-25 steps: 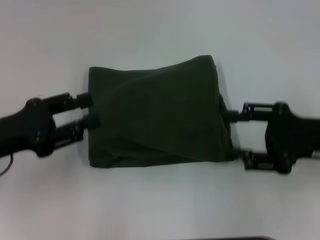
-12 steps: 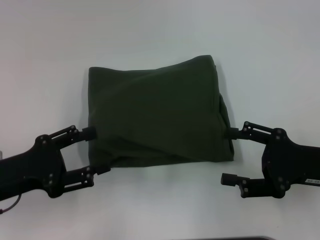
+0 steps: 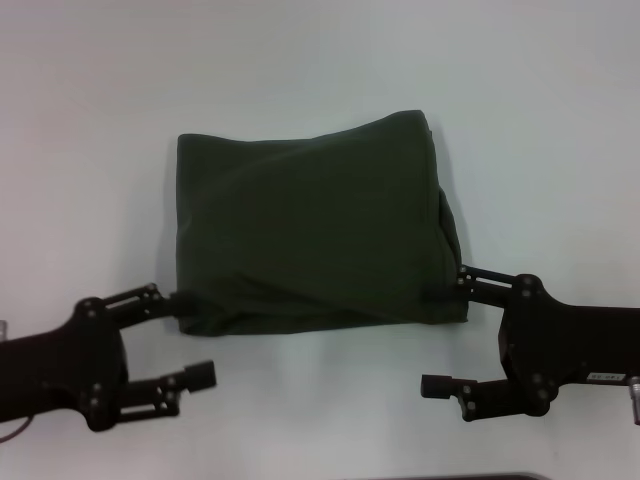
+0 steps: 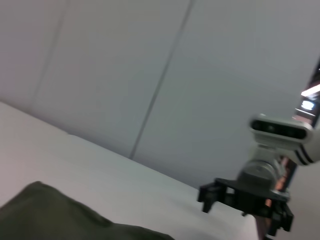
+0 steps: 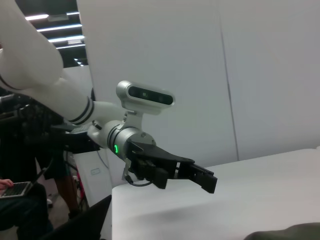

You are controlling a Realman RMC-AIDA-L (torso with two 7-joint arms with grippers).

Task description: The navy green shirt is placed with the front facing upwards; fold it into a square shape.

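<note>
The shirt (image 3: 315, 235) lay flat on the white table (image 3: 320, 60), already doubled over into a thick, roughly square packet, its plain back outward so that no lettering or neck label showed. Its far edge ran slightly slanted and a soft ridge crossed the near part, which suggested the folds were made but not pressed neat.

The left gripper (image 3: 190, 335) sat at the shirt's near left corner, its fingers spread wide: one finger (image 3: 150, 298) hovered above the cloth at that corner, the other hung over bare table, just off the near edge. It held nothing. That stance looked like an approach rather than a grasp, since the cloth lay slack with no pinch or lifted point.

The right gripper (image 3: 447, 335) mirrored it at the shirt's near right corner, also spread wide and empty. One finger (image 3: 485, 285) hovered above the corner of the packet, the other stood on the table side of the near edge. In the left wrist view it (image 4: 245, 197) showed beyond a hump of shirt (image 4: 50, 215); in the right wrist view the left gripper (image 5: 197, 175) showed beyond the shirt, with a sliver of green cloth (image 5: 285, 232) in the corner.

With both corners approached evenly, the symmetry would likely keep the packet square. Judged from its shape, the folding seemed nearly or wholly finished.
</note>
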